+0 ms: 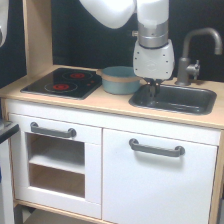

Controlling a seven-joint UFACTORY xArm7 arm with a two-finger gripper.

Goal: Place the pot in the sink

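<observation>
The pot (pixel 120 80) sits on the counter (pixel 100 102) just beside the sink (pixel 175 98), between it and the stovetop (pixel 62 83). The gripper (pixel 151 90) hangs over the sink's near corner, close to the pot; whether its fingers are spread or pressed together cannot be told. A faucet (pixel 192 55) rises behind the sink.

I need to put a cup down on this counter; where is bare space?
Free: the front counter strip ahead of the stovetop, and the sink floor toward the exterior view's right. Crowded: between stovetop and sink, where the pot sits with the pincer beside it. Faucet blocks the back.
</observation>
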